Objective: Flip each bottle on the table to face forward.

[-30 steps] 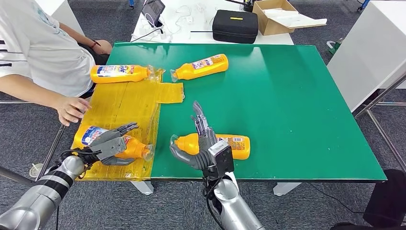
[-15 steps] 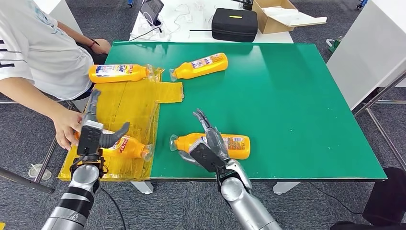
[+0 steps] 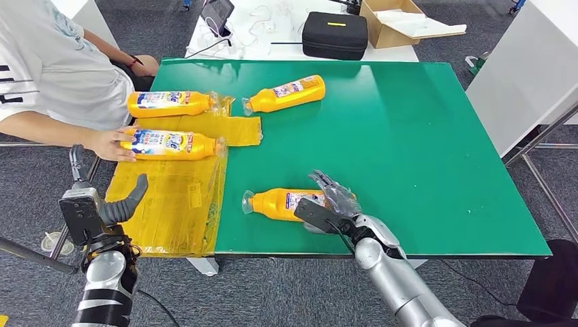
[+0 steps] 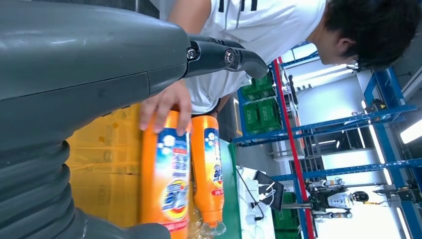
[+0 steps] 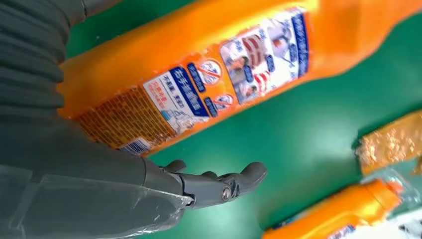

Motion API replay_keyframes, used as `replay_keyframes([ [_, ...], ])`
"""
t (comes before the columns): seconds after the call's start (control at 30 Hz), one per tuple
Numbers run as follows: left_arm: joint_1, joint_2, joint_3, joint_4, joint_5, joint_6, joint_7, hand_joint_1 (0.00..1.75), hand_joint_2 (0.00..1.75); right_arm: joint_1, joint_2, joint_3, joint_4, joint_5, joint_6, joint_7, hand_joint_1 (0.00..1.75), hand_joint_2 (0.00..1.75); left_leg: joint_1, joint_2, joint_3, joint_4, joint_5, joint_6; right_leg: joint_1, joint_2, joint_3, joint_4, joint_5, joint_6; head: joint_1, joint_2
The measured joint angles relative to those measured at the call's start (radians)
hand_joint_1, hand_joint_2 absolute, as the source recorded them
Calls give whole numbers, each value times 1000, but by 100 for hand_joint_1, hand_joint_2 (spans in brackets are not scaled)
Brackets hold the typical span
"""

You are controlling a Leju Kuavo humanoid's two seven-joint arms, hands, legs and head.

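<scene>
Several orange bottles lie on their sides. One bottle (image 3: pixel 286 203) is near the green table's (image 3: pixel 422 136) front edge, its label (image 5: pixel 224 74) showing. My right hand (image 3: pixel 332 204) lies over its base end, with the thumb (image 5: pixel 224 186) apart from it above the mat. My left hand (image 3: pixel 99 208) hangs open off the table's left side and holds nothing. A person's hand (image 3: pixel 112 143) holds a second bottle (image 3: pixel 174 144) on the yellow sheet (image 3: pixel 177 197). A third bottle (image 3: pixel 167 104) lies behind it, and a fourth (image 3: pixel 286 94) rests on the green surface. The left wrist view shows two bottles (image 4: pixel 169 174) side by side.
A person in a white shirt (image 3: pixel 54 68) sits at the table's left side. Behind the green table, a white table carries a black case (image 3: pixel 334 35) and a cardboard box (image 3: pixel 395 24). Another white surface (image 3: pixel 525 68) stands to the right.
My left hand let go of the near-left bottle and drew back off the table. The person moved that bottle farther up the yellow sheet. My right hand turned palm down and slid toward its bottle's base.
</scene>
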Motion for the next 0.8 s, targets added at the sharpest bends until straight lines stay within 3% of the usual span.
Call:
replay_keyframes([
  [0.37, -24, -21, 4, 64, -20, -14, 0, 0, 175, -120, -23, 91, 128, 7, 102, 22, 6, 175, 0, 1, 1, 0, 0, 0, 0, 0, 0, 0, 0, 0, 0, 0],
  [0.5, -40, -27, 4, 95, -20, -15, 0, 0, 175, -175, -29, 131, 190, 2, 149, 21, 166, 175, 0, 1, 2, 0, 0, 0, 0, 0, 1, 0, 0, 0, 0, 0],
  [0.57, -48, -29, 4, 110, -20, -17, 0, 0, 175, -198, -34, 150, 215, -4, 169, 17, 175, 175, 0, 1, 3, 0, 0, 0, 0, 0, 2, 0, 0, 0, 0, 0],
  [0.8, -65, -32, 4, 150, -14, -28, 1, 0, 175, -245, -60, 212, 265, -25, 217, -3, 175, 175, 0, 0, 5, 0, 0, 0, 0, 0, 4, 0, 0, 0, 0, 0],
])
